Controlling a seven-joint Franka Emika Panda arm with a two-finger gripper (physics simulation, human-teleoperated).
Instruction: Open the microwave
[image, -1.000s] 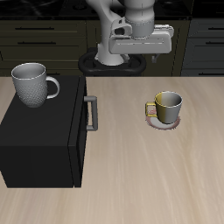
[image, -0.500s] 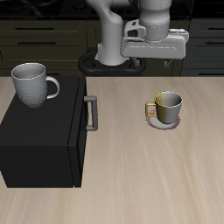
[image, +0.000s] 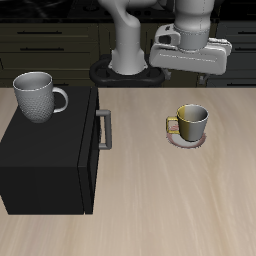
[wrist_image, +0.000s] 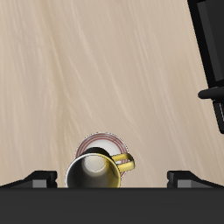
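Note:
The microwave (image: 48, 155) is a large matte black box on the table, with its grey vertical bar handle (image: 103, 130) on the side facing the yellow mug. Its door is shut. In the wrist view only the microwave's edge (wrist_image: 213, 39) and the handle's end (wrist_image: 213, 93) show. My gripper (image: 192, 62) hangs high above the table's back part, well apart from the microwave, farther back than the yellow mug. In the wrist view the gripper (wrist_image: 112, 178) is open and empty, with its fingertips (wrist_image: 40, 178) spread wide.
A grey mug (image: 38, 97) stands on top of the microwave. A yellow mug (image: 190, 122) sits on a round coaster (image: 185, 142) beside the microwave; it also shows in the wrist view (wrist_image: 96, 171). Dark cabinet drawers (image: 50, 40) line the back.
My gripper has moved sideways away from the microwave's side, toward the space above and behind the yellow mug. Nothing on the table has moved.

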